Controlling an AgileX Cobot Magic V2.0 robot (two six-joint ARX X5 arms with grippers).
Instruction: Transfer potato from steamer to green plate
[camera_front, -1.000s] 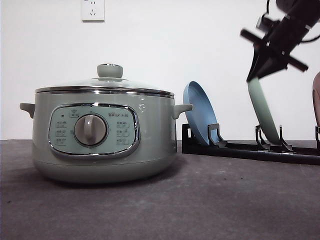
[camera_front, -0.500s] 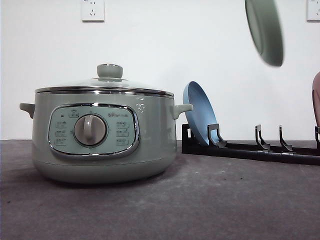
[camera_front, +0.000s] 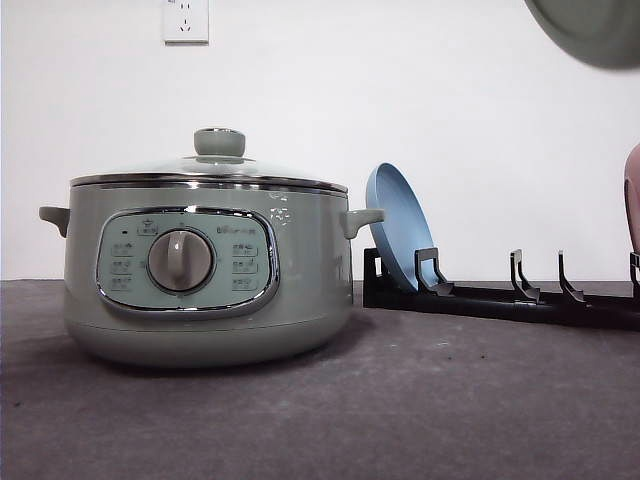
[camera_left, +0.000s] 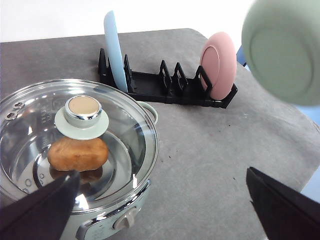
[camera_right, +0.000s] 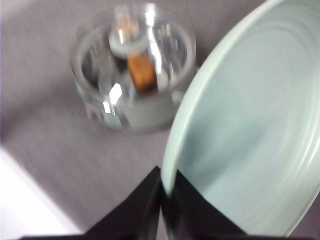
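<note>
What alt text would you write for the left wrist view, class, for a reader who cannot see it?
A potato sits inside the lidded steamer. Behind it a black rack holds a blue plate and a pink plate; the green plate hangs in the air.

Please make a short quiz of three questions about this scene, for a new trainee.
1. True or false: the glass lid is on the pale sage-green round steamer.
2. Where is the orange-brown lumpy potato? A) in the steamer B) on the black dish rack C) on the table
3. What do the right gripper fingers pinch?

Key:
1. True.
2. A, under the lid.
3. The rim of the pale mint-green round plate, held in the air.
</note>
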